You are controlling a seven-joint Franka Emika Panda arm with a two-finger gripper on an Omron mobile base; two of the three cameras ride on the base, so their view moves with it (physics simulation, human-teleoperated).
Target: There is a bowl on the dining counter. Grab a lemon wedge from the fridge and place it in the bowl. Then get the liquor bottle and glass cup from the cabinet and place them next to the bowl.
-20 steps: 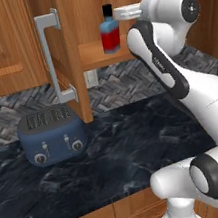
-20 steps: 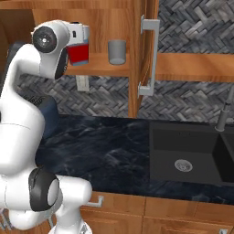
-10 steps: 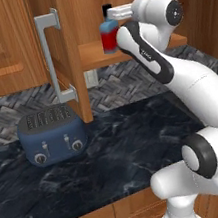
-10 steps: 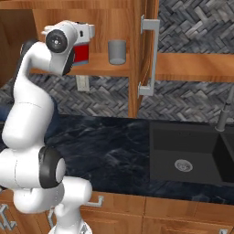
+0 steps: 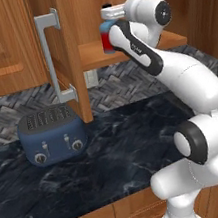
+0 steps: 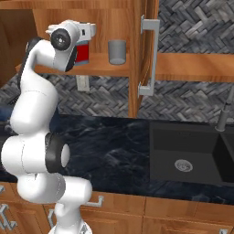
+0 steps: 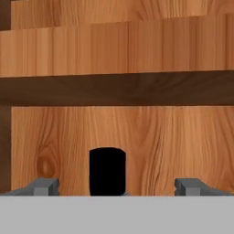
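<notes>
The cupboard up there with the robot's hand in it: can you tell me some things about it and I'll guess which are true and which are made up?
1. The liquor bottle stands on the cabinet shelf. True.
2. The glass cup lies tipped over on the counter. False: it stands upright on the shelf, beside the bottle.
3. The gripper is open. True: its fingertips stand wide apart, with the bottle's black cap between them.
4. The toaster is red. False: it is blue.
5. The cabinet doors are shut. False: both are swung open.

cabinet shelf (image 6: 98, 68), liquor bottle (image 6: 82, 53), glass cup (image 6: 117, 51)
</notes>
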